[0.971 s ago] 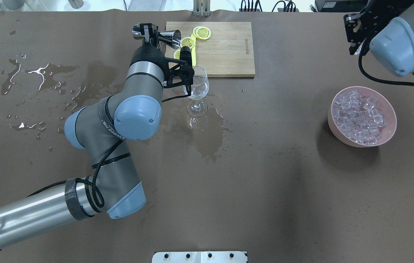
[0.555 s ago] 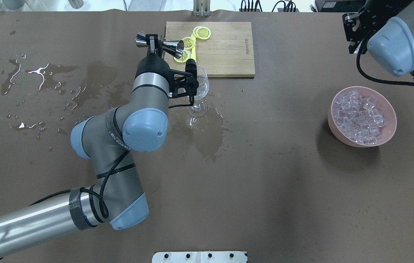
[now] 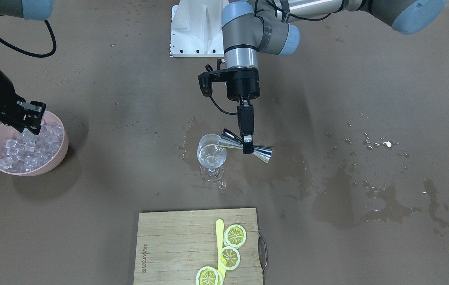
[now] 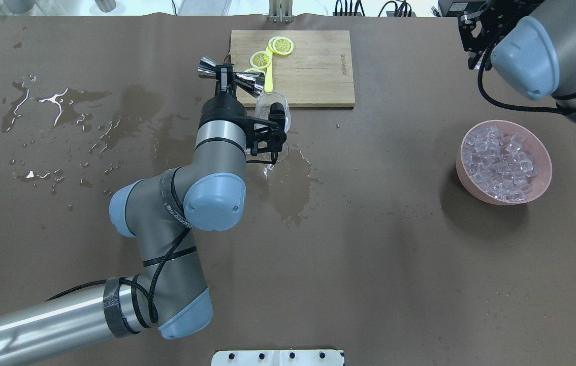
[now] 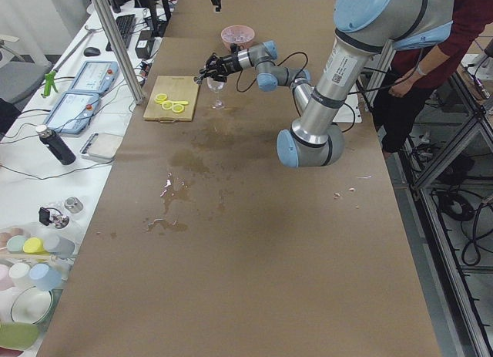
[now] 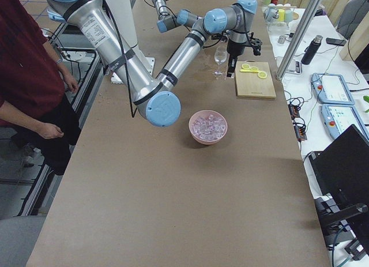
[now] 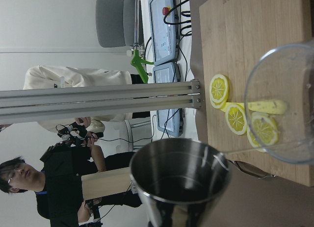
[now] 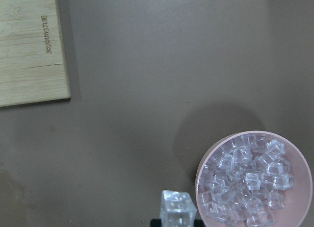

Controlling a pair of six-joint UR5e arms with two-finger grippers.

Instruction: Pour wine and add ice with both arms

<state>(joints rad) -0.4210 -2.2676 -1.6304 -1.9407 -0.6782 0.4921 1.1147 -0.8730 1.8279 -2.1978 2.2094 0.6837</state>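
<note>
L gripper [image 3: 247, 143], clamped on the steel measure [image 3: 263, 154], has swung it onto the glass [image 3: 211, 173] rim, tipped flat, so the wine [image 3: 211, 153] is landing in there, I reckon. R gripper [image 3: 31, 118], pinching one ice cube [image 8: 178, 210], has edged off the pink bowl [image 4: 463, 170], so ice goes next.

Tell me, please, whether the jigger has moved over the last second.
Yes. In the overhead view the jigger has shifted right and down along the cutting board's left edge, toward the wine glass.
</note>
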